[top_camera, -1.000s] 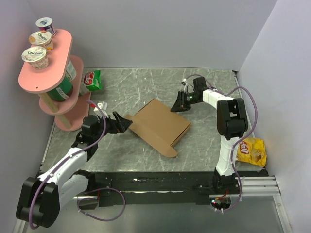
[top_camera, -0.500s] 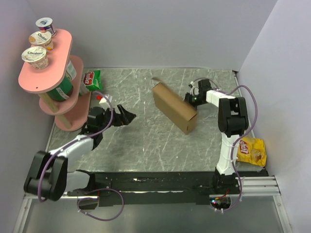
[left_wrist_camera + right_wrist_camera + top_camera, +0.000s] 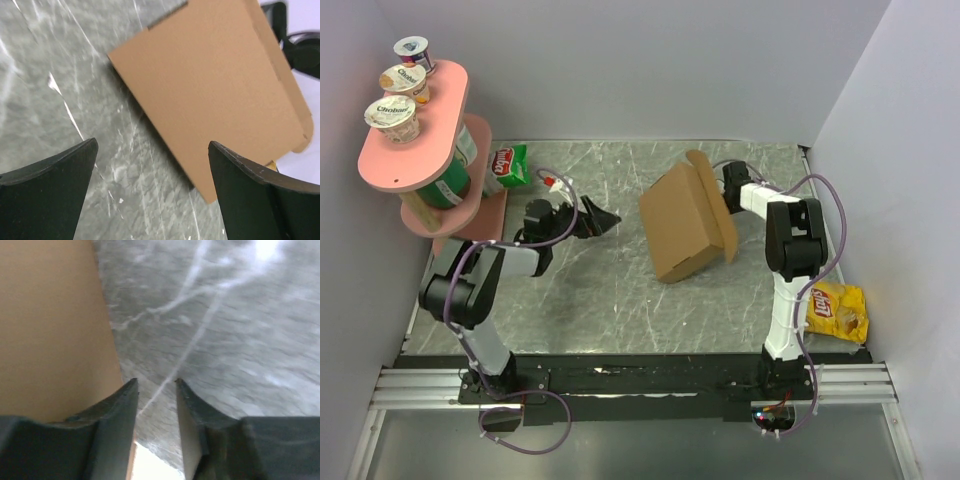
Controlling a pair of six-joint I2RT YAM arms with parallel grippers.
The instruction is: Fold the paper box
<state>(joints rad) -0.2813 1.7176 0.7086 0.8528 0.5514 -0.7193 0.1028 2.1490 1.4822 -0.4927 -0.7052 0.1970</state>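
The paper box (image 3: 682,225) is a brown cardboard box that lies tilted right of the table's middle, its far-right flap (image 3: 712,200) raised. In the left wrist view the paper box (image 3: 215,85) fills the upper middle, ahead of my left gripper (image 3: 152,145). That left gripper (image 3: 602,218) stands wide open, a short way left of the box and apart from it. My right gripper (image 3: 728,192) sits at the raised flap's back side, mostly hidden by it. In its own view the right gripper (image 3: 156,382) is open, with only table in its gap and the box (image 3: 50,325) just left.
A pink three-tier shelf (image 3: 420,165) with yogurt cups stands at the back left. A green snack bag (image 3: 510,165) lies beside it. A yellow chip bag (image 3: 840,312) lies by the right arm's base. Walls close in the grey marble table (image 3: 620,290) on three sides.
The box has swung from the table's middle toward the right and turned. My left arm has swung toward the back. The right gripper's jaws have widened.
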